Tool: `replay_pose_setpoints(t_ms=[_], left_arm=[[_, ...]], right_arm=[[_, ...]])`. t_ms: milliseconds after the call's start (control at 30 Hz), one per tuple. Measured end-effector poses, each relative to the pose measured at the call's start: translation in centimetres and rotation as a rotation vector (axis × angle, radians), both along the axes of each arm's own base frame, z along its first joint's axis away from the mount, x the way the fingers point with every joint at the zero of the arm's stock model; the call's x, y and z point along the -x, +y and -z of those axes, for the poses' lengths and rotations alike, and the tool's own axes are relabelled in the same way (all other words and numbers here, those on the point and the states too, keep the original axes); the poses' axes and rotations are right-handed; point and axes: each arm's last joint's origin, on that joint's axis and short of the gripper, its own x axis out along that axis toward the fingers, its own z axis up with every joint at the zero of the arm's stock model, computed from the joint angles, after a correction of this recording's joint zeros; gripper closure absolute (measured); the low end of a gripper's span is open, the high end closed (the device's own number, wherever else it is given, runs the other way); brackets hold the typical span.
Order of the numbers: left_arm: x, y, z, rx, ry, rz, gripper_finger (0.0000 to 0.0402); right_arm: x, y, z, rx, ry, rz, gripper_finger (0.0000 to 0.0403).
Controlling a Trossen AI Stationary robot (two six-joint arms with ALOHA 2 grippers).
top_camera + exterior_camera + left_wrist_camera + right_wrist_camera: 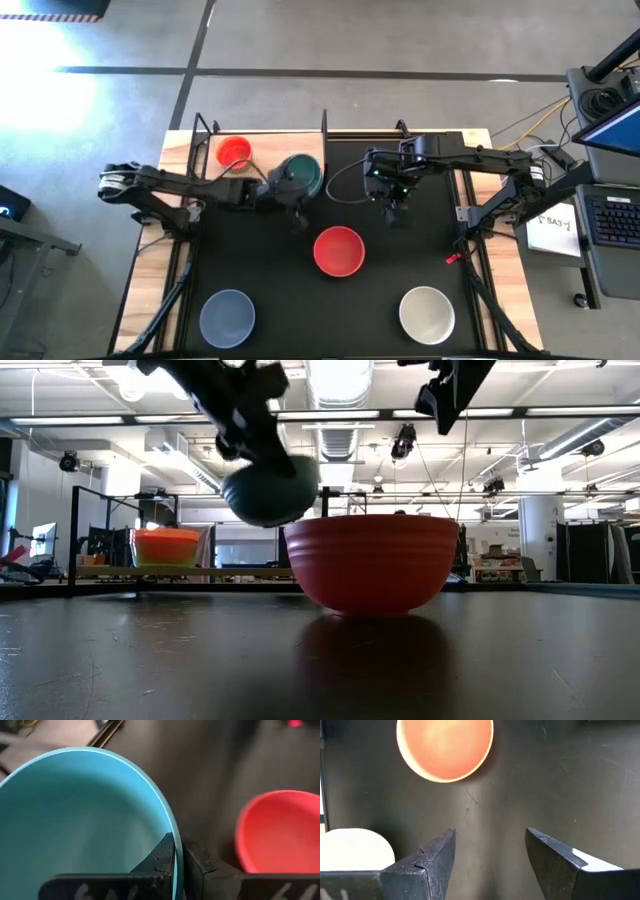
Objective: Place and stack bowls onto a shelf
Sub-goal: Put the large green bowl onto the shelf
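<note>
My left gripper is shut on a teal bowl, which hangs in the air near the pale wooden shelf at the table's far edge. An orange-red bowl stands on the shelf's left part. A red bowl sits upright on the black mat. My right gripper hovers open above the mat, to the far right of the red bowl, and its wrist view shows nothing between its fingers. My left gripper holds the teal bowl by its rim, one finger inside the bowl and one outside. The fingers slant steeply down to the bowl. The bowl is lifted clear of the mat and tilted.
A grey-blue bowl and a white bowl rest on the mat near the table's near edge. Thin black posts rise from the shelf. A laptop and cables lie beyond the table's right side.
</note>
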Motion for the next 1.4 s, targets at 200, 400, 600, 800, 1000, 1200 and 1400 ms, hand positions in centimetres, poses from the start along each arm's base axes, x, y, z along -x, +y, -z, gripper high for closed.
replay_pose_setpoints(t_ms=[200, 400, 600, 800, 1000, 1200, 1400], left_arm=[[-0.5, 4.3, 2.0, 0.008, 0.08, -0.14, 0.04], [-0.2, 7.5, 3.7, 0.052, 0.151, -0.208, 0.04], [0.2, 9.4, 4.0, 0.047, 0.174, -0.236, 0.04], [0.4, 10.1, 3.9, 0.024, 0.191, -0.219, 0.04], [0.5, 10.6, 3.8, 0.005, 0.184, -0.215, 0.04], [0.4, 11.1, 3.9, -0.011, 0.184, -0.213, 0.0392], [0.0, 11.6, 4.3, -0.017, 0.165, -0.224, 0.0361]], right_arm=[[-0.8, -0.1, 1.5, -0.034, -0.001, 0.19, 0.0177], [-1.5, -0.4, 2.8, -0.055, 0.008, 0.493, 0.0177], [-1.8, -0.1, 3.1, -0.077, -0.005, 0.543, 0.0177], [-2.4, 0.8, 3.0, -0.093, -0.057, 0.521, 0.0177], [-2.8, 1.5, 3.4, -0.103, -0.078, 0.509, 0.0177], [-2.9, 1.7, 4.4, -0.103, -0.076, 0.504, 0.0177], [-2.9, 1.7, 5.3, -0.101, -0.062, 0.504, 0.0177]])
